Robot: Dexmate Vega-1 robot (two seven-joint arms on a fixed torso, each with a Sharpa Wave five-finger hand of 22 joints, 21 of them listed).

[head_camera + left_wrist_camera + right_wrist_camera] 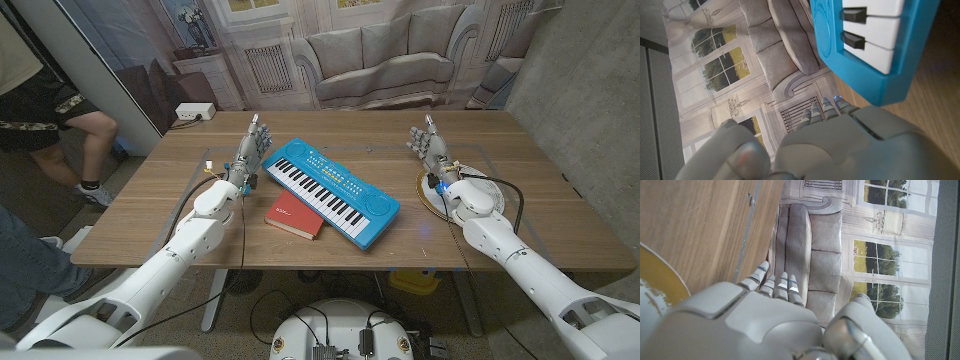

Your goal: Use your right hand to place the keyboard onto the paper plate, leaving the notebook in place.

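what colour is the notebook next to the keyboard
Red, seen best in the head view: the notebook lies against the blue keyboard.

The keyboard lies slantwise mid-table, its near edge overlapping the notebook. The left hand stands just left of it; the right hand stands right, over the paper plate.
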